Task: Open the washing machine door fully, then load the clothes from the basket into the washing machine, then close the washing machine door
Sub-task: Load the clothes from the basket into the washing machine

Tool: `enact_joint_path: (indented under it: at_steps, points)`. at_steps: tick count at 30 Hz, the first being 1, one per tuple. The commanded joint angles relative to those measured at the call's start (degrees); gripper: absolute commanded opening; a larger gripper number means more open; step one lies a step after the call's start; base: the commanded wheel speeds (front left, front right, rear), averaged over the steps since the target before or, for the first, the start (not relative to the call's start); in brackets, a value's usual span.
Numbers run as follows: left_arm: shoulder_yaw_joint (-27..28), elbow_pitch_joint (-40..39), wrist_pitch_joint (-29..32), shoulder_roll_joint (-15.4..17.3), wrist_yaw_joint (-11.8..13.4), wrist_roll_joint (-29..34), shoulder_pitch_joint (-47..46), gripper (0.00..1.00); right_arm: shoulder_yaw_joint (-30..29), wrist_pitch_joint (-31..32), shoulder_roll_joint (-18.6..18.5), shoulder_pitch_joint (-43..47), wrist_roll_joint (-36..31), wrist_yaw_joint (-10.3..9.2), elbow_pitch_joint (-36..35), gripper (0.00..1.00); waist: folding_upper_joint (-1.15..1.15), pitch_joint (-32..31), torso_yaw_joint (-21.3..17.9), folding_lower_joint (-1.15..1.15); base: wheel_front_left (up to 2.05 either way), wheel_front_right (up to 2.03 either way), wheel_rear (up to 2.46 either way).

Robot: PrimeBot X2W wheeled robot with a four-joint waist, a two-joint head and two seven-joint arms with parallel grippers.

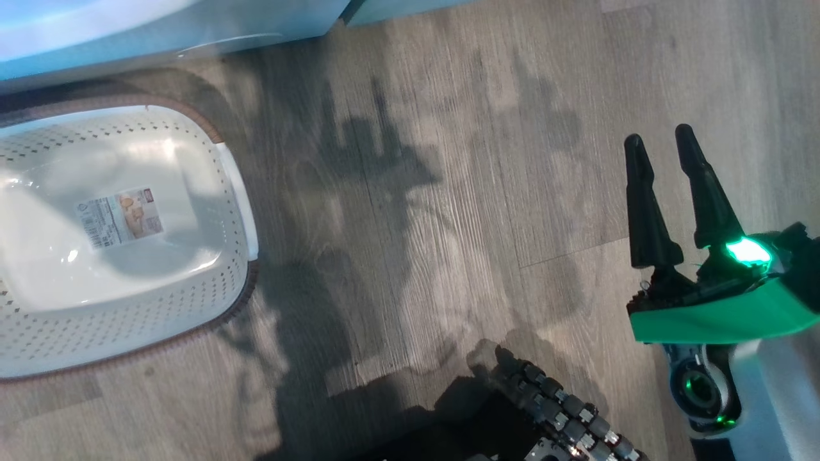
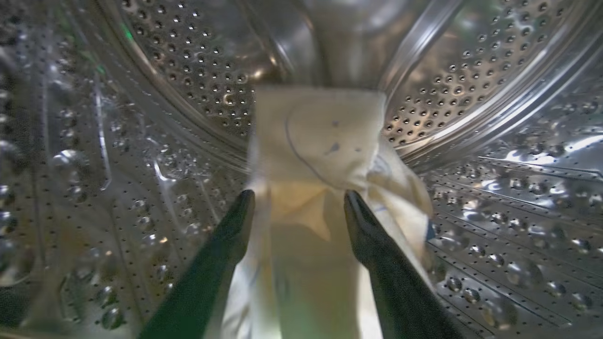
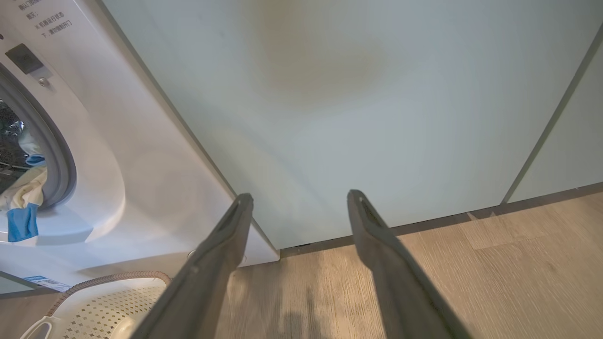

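**Left tool** (image 2: 297,195)
- Located inside the steel drum (image 2: 471,70) of the washing machine (image 3: 141,188), pointing toward the drum's perforated rear wall.
- Fingers spread wide; not clamped on anything.
- One pale yellow garment of the clothes (image 2: 325,141) in the gap between the two fingers, reaching up past their tips. Faint dark line drawing on the fabric. Outline blurred.
- Contact between fabric and the inner finger faces: cannot tell.

**Right tool** (image 1: 660,136)
- Located outside the machine, above the wood-pattern floor (image 1: 448,192), well apart from the basket (image 1: 211,294).
- Fingers spread wide, with nothing between them.
- Aimed, in the right wrist view, at the pale green cabinet panel (image 3: 353,94) just beside the washing machine.

**Basket**
- Standing on the floor, just in front of the machine's lower front.
- Brown rim, perforated cream walls, white side handle toward the right tool.
- Bottom mostly in view, with a printed label (image 1: 120,218) stuck near its middle.

**Clothes, as seen in the right wrist view**
- Heaped at the lower edge of the drum opening, inside the grey gasket ring (image 3: 63,160).
- Blue piece (image 3: 21,223) hanging out over the lip, against the white recess of the front.

**Robot base**
- Dark roller wheel (image 1: 564,410) at the lower edge of the head view, on the floor, near the right arm.
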Motion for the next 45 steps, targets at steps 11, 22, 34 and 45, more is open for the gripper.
enact_joint_path:
  at_steps: [11, 22, 34, 45]
  points:
    - [1.5, -4.9, -3.5, 0.4, 2.1, -1.5, 7.0, 1.0, -1.4, -0.4, -0.4, 0.0, -1.6, -0.16, -1.7, 1.0, 0.0, -2.6, 2.4, 0.0, 0.0, 0.0, 0.0]
    - [4.1, -13.6, -9.9, -2.7, 5.9, -5.1, 22.5, 1.0, -3.5, -0.4, -0.4, 1.7, -4.8, -0.16, -2.0, 1.0, 0.0, -7.5, 6.6, 0.0, 0.0, 0.0, 0.0]
    - [5.2, -36.4, -15.3, -8.5, 14.2, -5.8, 48.5, 1.0, -5.8, -0.4, -0.4, 4.8, -9.0, -0.16, -1.7, 1.0, 0.0, -13.9, 13.3, 0.0, 0.0, 0.0, 0.0]
    - [3.2, -49.6, -17.1, -14.9, 20.4, -4.4, 68.2, 1.0, -6.8, -0.4, -0.4, 8.2, -12.8, -0.16, -0.1, 1.0, 0.0, -21.3, 18.8, 0.0, 0.0, 0.0, 0.0]
